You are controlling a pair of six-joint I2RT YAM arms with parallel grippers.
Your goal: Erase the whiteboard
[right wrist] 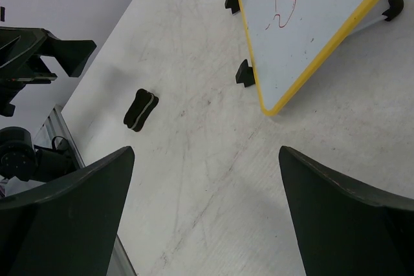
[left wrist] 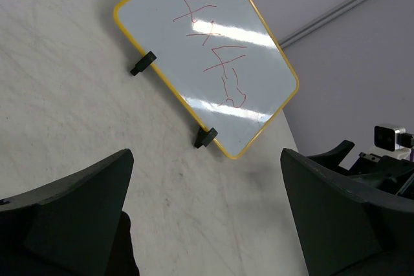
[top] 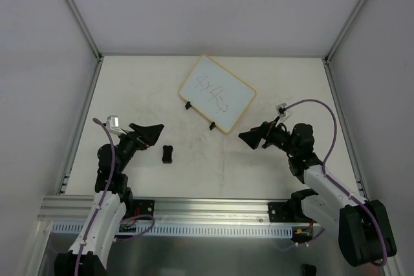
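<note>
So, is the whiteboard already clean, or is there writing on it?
Not clean. The whiteboard carries handwritten marks across its middle, red in the left wrist view; the eraser lies apart from it.

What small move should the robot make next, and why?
Probably the left hand should shift toward the black eraser lying just beside it and come down over it to grasp it. The whiteboard carries writing, both hands are open and empty, and the black eraser lies much nearer to the left hand than to the right hand.
</note>
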